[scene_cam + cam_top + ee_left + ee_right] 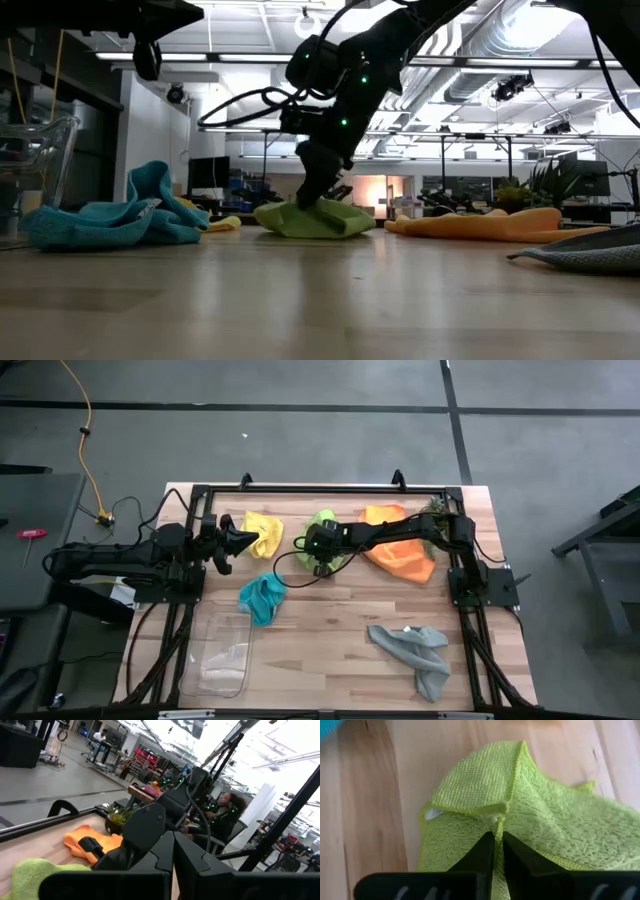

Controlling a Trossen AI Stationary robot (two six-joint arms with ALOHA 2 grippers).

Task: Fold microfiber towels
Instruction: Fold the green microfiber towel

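Observation:
The lime green towel lies crumpled at the table's far middle, one corner flap folded over onto it. My right gripper reaches in from the right and is shut on it. The yellow towel, the orange towel, the teal towel and the grey towel lie crumpled on the wood. Beside the yellow towel at the left, my left gripper hovers shut and holds nothing. My right gripper pinches a hemmed edge of the lime green towel between its two fingers, just below the folded-over corner flap. The fingers slant down from above and from the table's right. The pinched spot is raised into a low peak; the rest of the towel lies on the table.
A clear plastic tray stands near the front left. A small green plant sits at the far right corner by the orange towel. A black frame runs along the table's far edge and sides. People sit in the room beyond.

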